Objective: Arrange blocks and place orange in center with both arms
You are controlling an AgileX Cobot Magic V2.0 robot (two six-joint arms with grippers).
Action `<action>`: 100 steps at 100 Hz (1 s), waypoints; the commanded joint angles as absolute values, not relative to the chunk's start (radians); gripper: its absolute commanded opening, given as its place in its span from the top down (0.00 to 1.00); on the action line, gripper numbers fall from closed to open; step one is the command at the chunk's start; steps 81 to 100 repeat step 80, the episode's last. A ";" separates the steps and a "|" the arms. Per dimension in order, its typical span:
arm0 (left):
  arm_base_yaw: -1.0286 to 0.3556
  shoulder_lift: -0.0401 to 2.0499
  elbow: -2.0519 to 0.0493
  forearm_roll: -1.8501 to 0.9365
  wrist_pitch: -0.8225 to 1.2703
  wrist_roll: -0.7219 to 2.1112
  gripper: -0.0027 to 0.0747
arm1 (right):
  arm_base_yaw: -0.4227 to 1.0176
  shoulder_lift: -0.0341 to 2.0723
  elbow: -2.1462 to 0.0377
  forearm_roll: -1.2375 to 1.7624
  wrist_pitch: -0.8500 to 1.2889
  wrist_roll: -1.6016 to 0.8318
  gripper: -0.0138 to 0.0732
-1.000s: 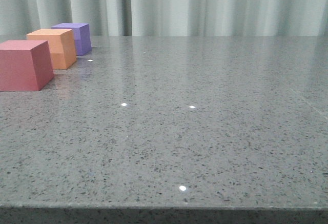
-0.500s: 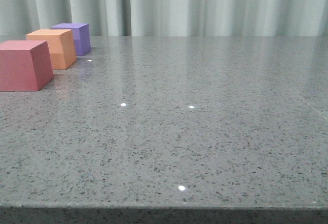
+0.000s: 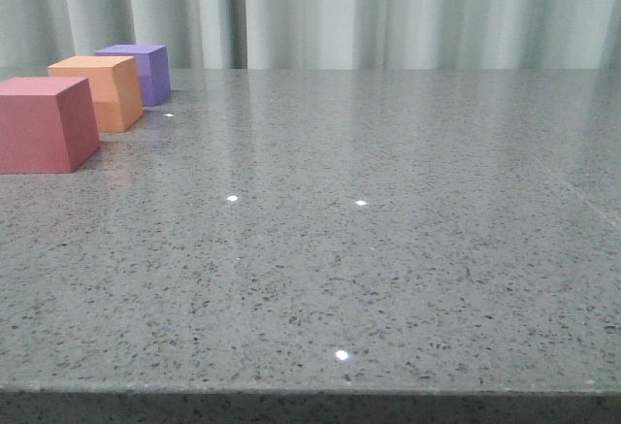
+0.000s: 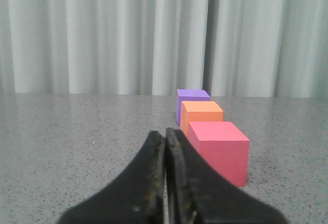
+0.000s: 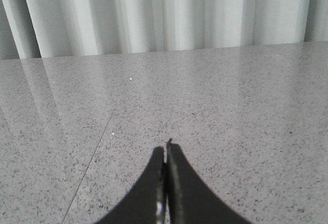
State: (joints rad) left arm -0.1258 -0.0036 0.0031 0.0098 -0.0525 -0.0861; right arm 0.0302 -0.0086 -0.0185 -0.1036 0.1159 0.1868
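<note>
Three cubes stand in a row at the far left of the grey table. The pinkish-red cube [image 3: 44,123] is nearest, the orange cube [image 3: 102,92] is in the middle, the purple cube [image 3: 139,73] is farthest. In the left wrist view the red cube [image 4: 220,149], orange cube [image 4: 201,115] and purple cube [image 4: 190,101] line up just beyond my left gripper [image 4: 165,134], which is shut and empty. My right gripper [image 5: 166,152] is shut and empty over bare table. Neither gripper shows in the front view.
The speckled grey table [image 3: 369,249] has its front edge along the bottom of the front view. A pale curtain [image 3: 388,7] hangs behind the table. A thin seam [image 5: 92,157] runs across the tabletop in the right wrist view.
The front view has shifted very slightly; the cubes keep their order and places. No gripper enters the front view.
</note>
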 commanded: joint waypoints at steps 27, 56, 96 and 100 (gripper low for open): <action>-0.124 -0.040 0.045 0.011 -0.133 -0.097 0.99 | 0.024 -0.026 0.009 -0.073 -0.118 0.180 0.92; -0.124 -0.040 0.045 0.011 -0.133 -0.097 0.99 | 0.024 -0.026 0.009 -0.073 -0.117 0.180 0.92; -0.124 -0.040 0.045 0.011 -0.133 -0.097 0.99 | 0.024 -0.026 0.009 -0.073 -0.117 0.180 0.92; -0.124 -0.040 0.045 0.011 -0.133 -0.097 0.99 | 0.024 -0.026 0.009 -0.073 -0.117 0.180 0.92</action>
